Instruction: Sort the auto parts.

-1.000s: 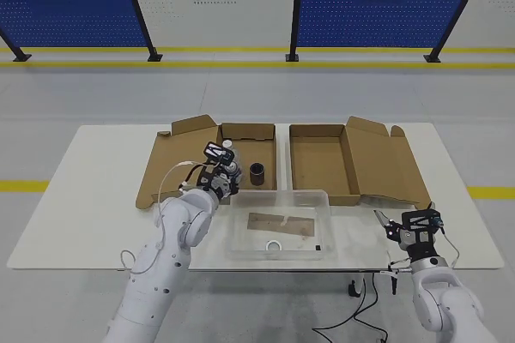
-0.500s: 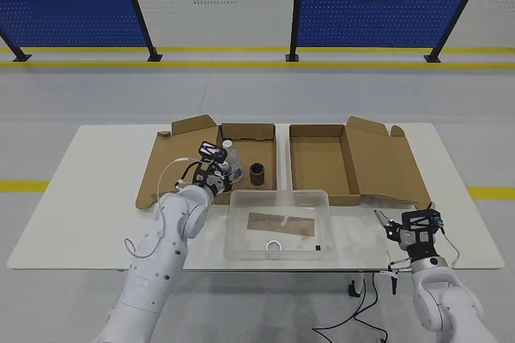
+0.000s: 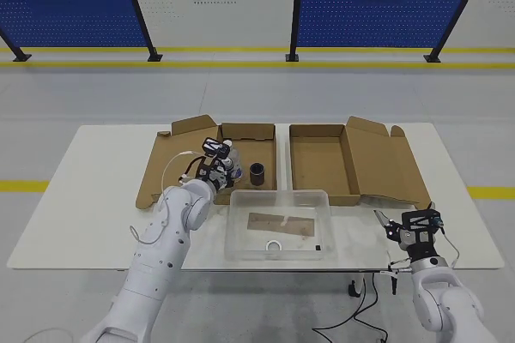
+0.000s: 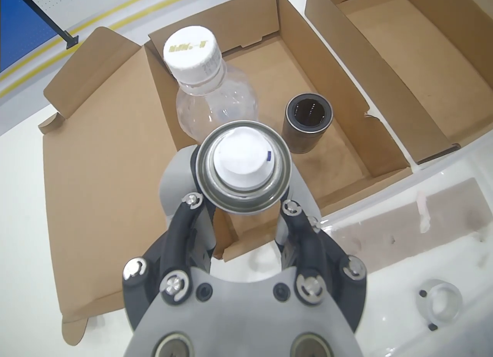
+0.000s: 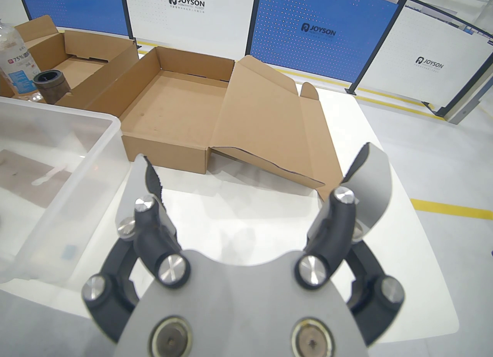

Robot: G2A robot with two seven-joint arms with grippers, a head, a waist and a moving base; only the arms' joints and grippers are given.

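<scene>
My left gripper (image 3: 216, 165) is shut on a metal spray can (image 4: 242, 170) with a white cap, held upright over the near end of the left cardboard box (image 4: 277, 62). Just beyond the can, inside that box, stand a clear plastic bottle (image 4: 208, 81) with a white cap and a black cylindrical bearing (image 4: 306, 121) (image 3: 257, 174). A metal ring (image 4: 439, 299) lies in the clear plastic bin (image 3: 279, 195). My right gripper (image 5: 258, 166) (image 3: 409, 225) stands open and holds nothing, near the table's front right corner.
The right cardboard box (image 3: 318, 163) (image 5: 173, 104) lies open beside the left one, its lid flap spread toward the right. Bare tabletop lies between the bin's wall (image 5: 77, 166) and my right gripper. White tabletop stretches left of the boxes.
My left gripper has carried the can away from the bin's corner, farther over the left box toward the bottle. The right arm has not moved.
</scene>
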